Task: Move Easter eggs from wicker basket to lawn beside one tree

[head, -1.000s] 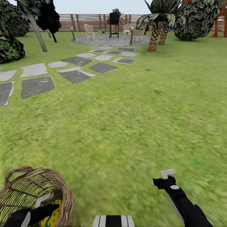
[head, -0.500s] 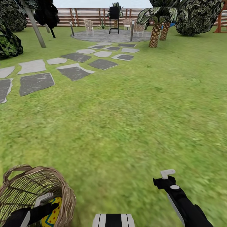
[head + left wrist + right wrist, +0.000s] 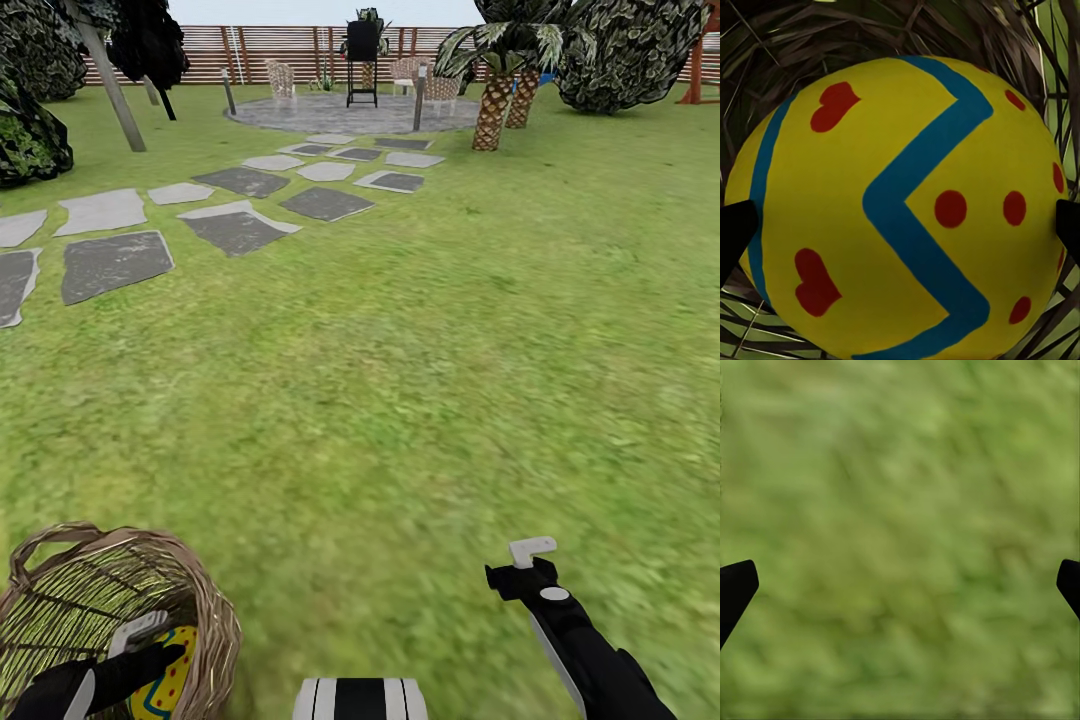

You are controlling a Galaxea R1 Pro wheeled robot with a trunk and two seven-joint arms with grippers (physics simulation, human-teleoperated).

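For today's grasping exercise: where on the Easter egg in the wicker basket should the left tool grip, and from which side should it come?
Grip the Easter egg across its widest middle, coming through the wicker basket mouth, probably the only free way since woven walls surround it. The left tool fingertips already sit at opposite flanks. The curved shell would likely slip from an off-centre pinch.

Egg [image 3: 900, 202] in basket [image 3: 205, 600] (lawn [image 3: 400, 380] beneath)
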